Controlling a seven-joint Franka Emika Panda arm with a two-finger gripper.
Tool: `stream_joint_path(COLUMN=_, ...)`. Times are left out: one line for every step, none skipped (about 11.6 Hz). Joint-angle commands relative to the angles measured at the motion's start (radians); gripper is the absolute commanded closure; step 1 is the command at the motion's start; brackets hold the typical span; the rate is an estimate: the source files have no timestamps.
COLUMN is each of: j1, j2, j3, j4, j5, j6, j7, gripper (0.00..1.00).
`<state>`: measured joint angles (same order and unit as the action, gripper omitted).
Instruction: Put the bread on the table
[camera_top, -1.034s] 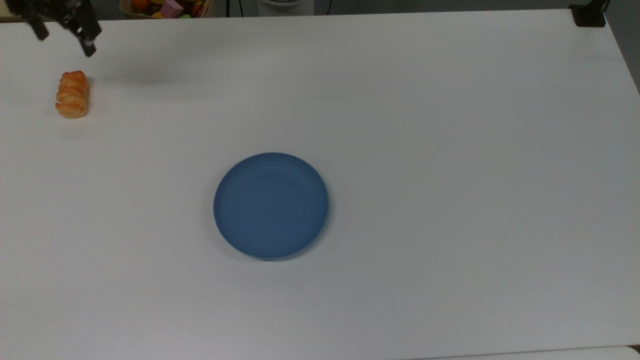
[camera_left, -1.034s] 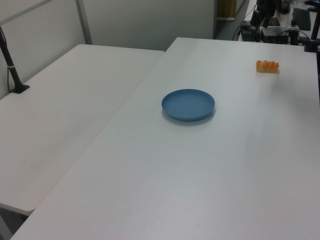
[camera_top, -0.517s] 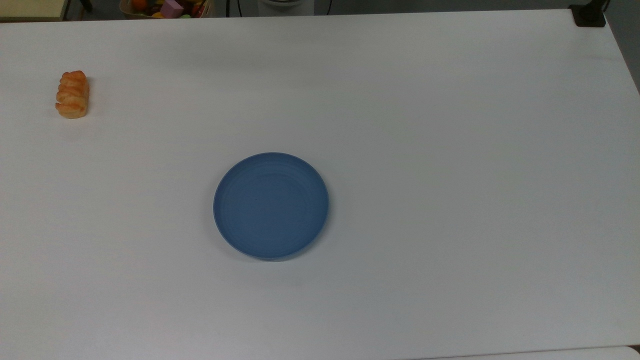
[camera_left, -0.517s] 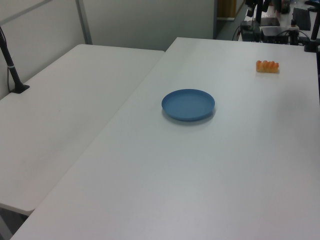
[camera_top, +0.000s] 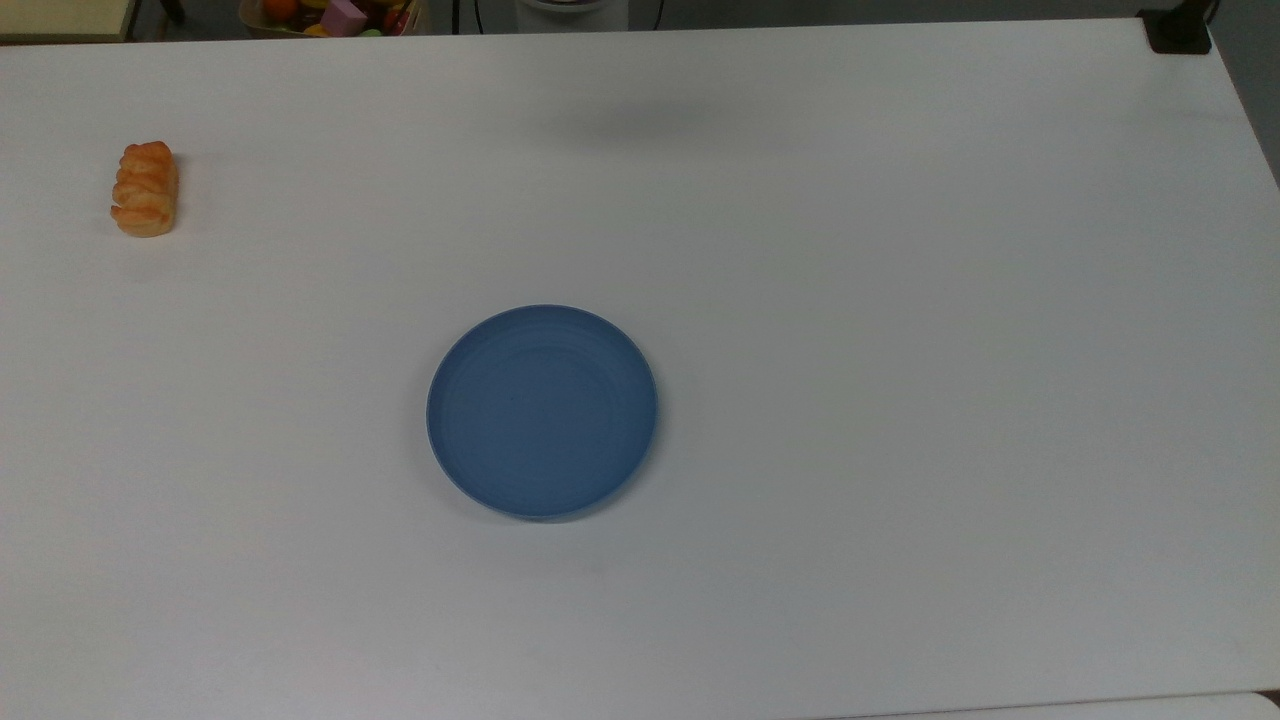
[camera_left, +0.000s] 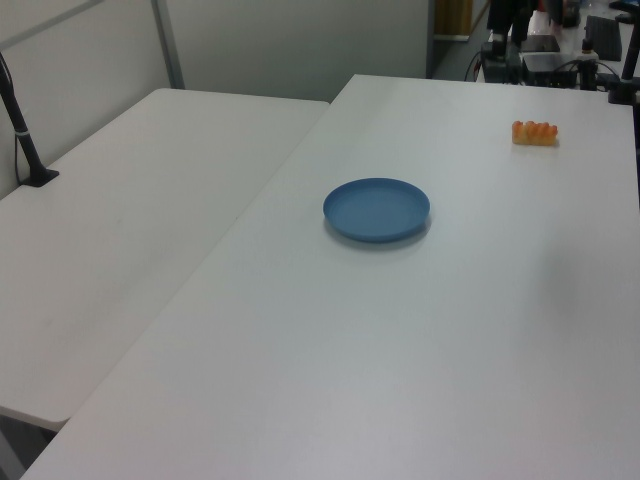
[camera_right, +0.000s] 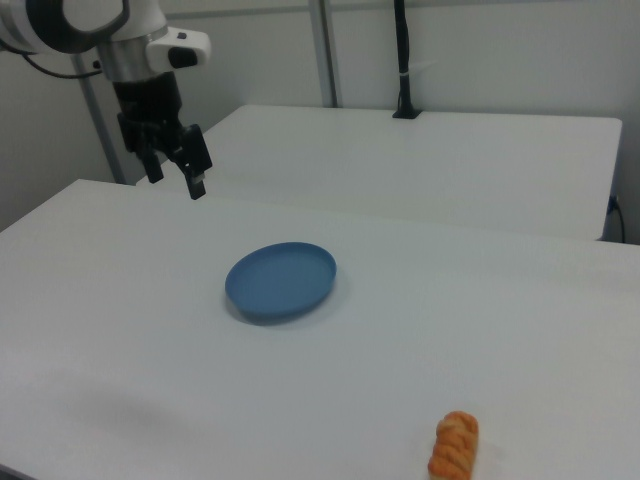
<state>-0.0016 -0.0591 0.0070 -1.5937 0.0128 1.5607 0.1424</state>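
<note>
1. Going left to right across the top view, the bread (camera_top: 146, 189) lies flat on the table (camera_top: 900, 300), far out to the top view's left of the blue plate (camera_top: 542, 411) and well apart from it. It sits in the very spot it held a second ago.
2. The plate itself is bare in the middle of the table, and it has not shifted either.
3. What has changed is the arm: a second ago the gripper hung just above the bread in the top view; now, in the right view, the gripper (camera_right: 175, 170) hangs high over the table, beyond the plate on the right view's left.
4. Its two fingers stand apart and hold nothing.
5. To my eye the job looks done: bread released on the tabletop, arm pulled clear.
</note>
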Motion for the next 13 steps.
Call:
stream_joint_path(j1=0.038, j2=0.002, j3=-0.001, j4=-0.029, j5=0.004, j6=0.004, j7=-0.131, gripper=0.0)
stream_joint_path(j1=0.04, j2=0.004, j3=-0.005, j4=-0.031, j5=0.004, j6=0.031, j7=-0.167, gripper=0.0)
stream_joint_path(j1=0.04, j2=0.016, j3=-0.013, j4=-0.032, j5=0.004, j6=0.086, j7=-0.196, gripper=0.0)
stream_joint_path(j1=0.04, j2=0.024, j3=-0.028, j4=-0.032, j5=0.006, j6=0.128, j7=-0.199, gripper=0.0)
stream_joint_path(j1=0.04, j2=0.034, j3=-0.033, j4=-0.034, j5=0.003, j6=0.139, j7=-0.219, gripper=0.0)
stream_joint_path(j1=0.038, j2=0.036, j3=-0.035, j4=-0.038, j5=0.004, j6=0.139, j7=-0.254, gripper=0.0)
stream_joint_path(j1=0.037, j2=0.035, j3=-0.035, j4=-0.052, j5=0.004, j6=0.14, j7=-0.26, gripper=0.0)
stream_joint_path(j1=0.037, j2=0.036, j3=-0.035, j4=-0.054, j5=0.004, j6=0.141, j7=-0.259, gripper=0.0)
stream_joint_path(j1=0.037, j2=0.036, j3=-0.035, j4=-0.052, j5=0.006, j6=0.141, j7=-0.254, gripper=0.0)
stream_joint_path(j1=0.037, j2=0.036, j3=-0.035, j4=-0.054, j5=0.007, j6=0.141, j7=-0.254, gripper=0.0)
stream_joint_path(j1=0.037, j2=0.036, j3=-0.035, j4=-0.055, j5=0.007, j6=0.142, j7=-0.257, gripper=0.0)
stream_joint_path(j1=0.037, j2=0.038, j3=-0.035, j4=-0.054, j5=0.009, j6=0.144, j7=-0.254, gripper=0.0)
stream_joint_path(j1=0.037, j2=0.038, j3=-0.035, j4=-0.054, j5=0.009, j6=0.142, j7=-0.253, gripper=0.0)
